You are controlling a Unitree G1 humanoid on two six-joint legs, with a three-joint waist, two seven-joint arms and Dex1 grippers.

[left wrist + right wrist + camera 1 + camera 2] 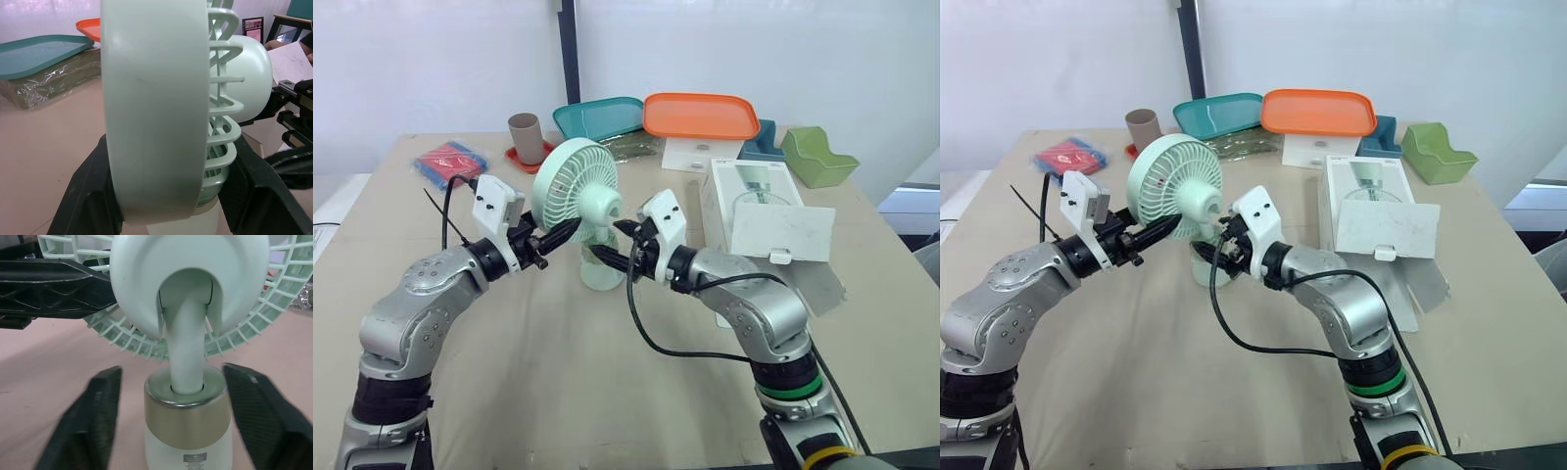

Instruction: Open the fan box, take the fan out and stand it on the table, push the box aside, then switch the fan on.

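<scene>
Beige table under fan, box, green bin, packet

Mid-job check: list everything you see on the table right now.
fan: 1, mint green, standing mid-table
fan box: 1, white, open, right of fan
teal tray: 1, teal, rear
wrapped pack: 1, green, under teal tray
orange tray: 1, orange, rear
green bin: 1, light green, rear right
cup: 1, brown, rear left
packet: 1, red-blue, left rear
table: 1, beige
left gripper: 1, black, clamping fan head
right gripper: 1, black, open around fan base
</scene>
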